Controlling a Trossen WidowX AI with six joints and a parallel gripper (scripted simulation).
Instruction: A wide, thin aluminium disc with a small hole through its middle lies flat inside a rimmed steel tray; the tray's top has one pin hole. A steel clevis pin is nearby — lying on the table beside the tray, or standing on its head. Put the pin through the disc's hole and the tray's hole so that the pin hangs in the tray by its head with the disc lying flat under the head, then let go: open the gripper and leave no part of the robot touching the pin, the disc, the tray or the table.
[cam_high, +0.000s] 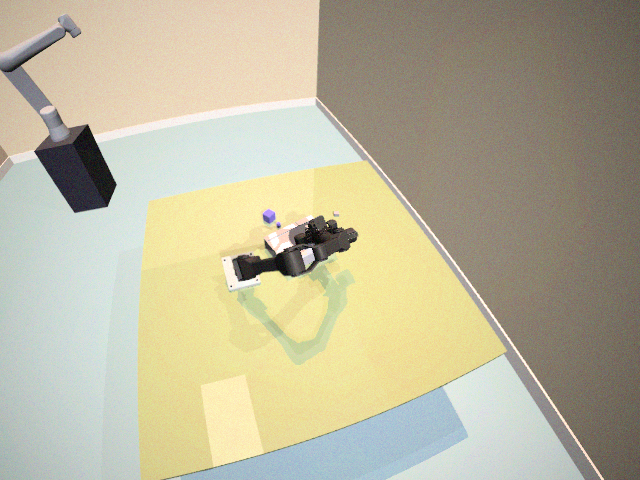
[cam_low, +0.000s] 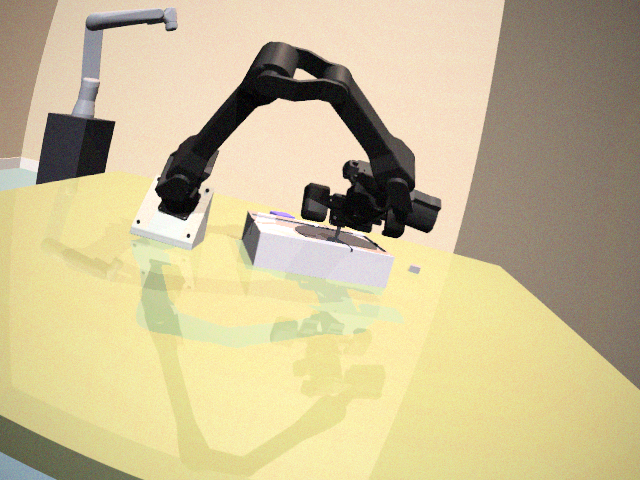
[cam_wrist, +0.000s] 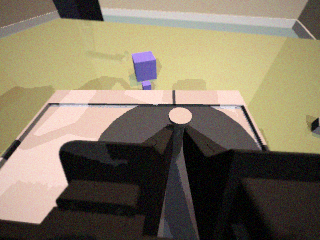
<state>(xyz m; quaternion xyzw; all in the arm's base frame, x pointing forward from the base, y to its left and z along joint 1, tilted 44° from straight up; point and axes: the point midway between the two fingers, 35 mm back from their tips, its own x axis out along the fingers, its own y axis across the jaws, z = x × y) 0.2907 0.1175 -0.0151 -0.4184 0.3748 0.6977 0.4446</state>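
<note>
My gripper (cam_low: 338, 224) (cam_wrist: 178, 129) is shut on the steel clevis pin (cam_low: 338, 234) (cam_wrist: 180, 116), close above the tray. The pin is roughly upright, with its round head up above the fingertips and its shank pointing down at the disc. The wide disc (cam_low: 315, 233) (cam_wrist: 225, 124) looks dark and lies flat inside the rimmed tray (cam_high: 279, 241) (cam_low: 320, 261) (cam_wrist: 125, 96). The fingers hide much of the disc and its middle hole in the wrist view. The tray's pin hole is hidden, and I cannot tell whether the pin's tip is in the disc's hole.
A purple cube (cam_high: 268, 215) (cam_wrist: 144, 66) and a smaller purple one (cam_high: 278, 224) (cam_wrist: 146, 85) lie beyond the tray's far side. A small pale block (cam_high: 336, 213) (cam_low: 414, 269) lies past the tray's end. Another arm stands on a black pedestal (cam_high: 77, 170) (cam_low: 62, 147) away from the table.
</note>
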